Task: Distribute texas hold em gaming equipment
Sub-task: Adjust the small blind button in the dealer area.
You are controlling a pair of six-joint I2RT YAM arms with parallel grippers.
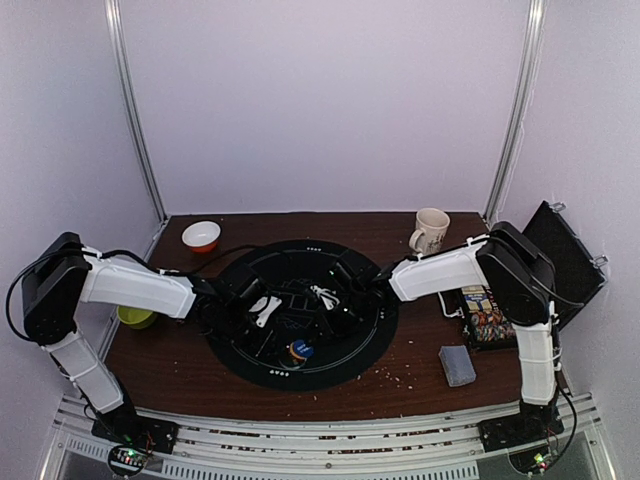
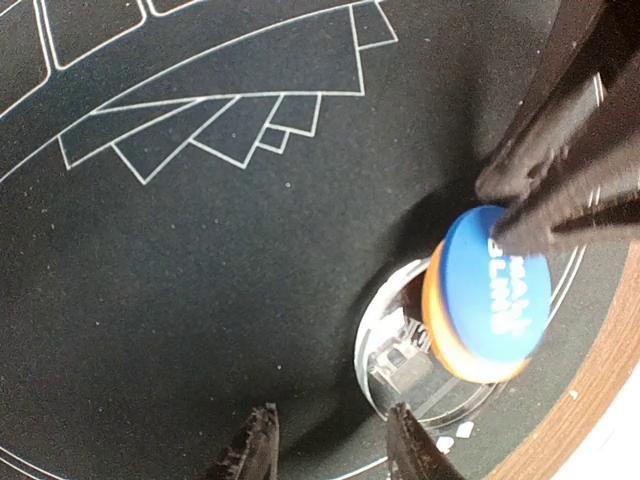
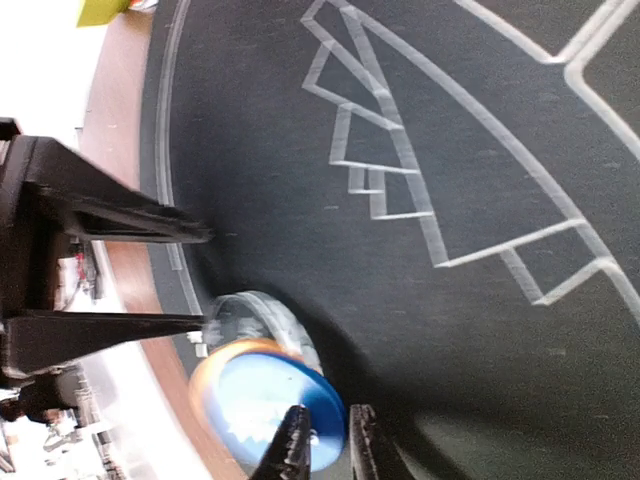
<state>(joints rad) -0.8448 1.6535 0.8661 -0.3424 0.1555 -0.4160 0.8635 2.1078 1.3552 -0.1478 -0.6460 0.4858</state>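
Observation:
A blue disc (image 2: 500,290) with white lettering sits on an orange disc (image 2: 438,325). The pair is tilted up off the black round poker mat (image 1: 350,345), near its front edge. My right gripper (image 3: 330,445) is shut on the edge of the blue disc (image 3: 270,400). A clear disc (image 2: 400,372) lies flat on the mat just under them. My left gripper (image 2: 335,445) is open and empty, its fingertips beside the clear disc. A grey-blue block (image 1: 458,365), seemingly a card pack, lies on the table at the right.
A white-and-orange bowl (image 1: 201,236) stands at the back left and a mug (image 1: 430,231) at the back right. A green cup (image 1: 135,317) is under my left arm. A colourful box (image 1: 487,315) and a black case (image 1: 565,260) are at the right.

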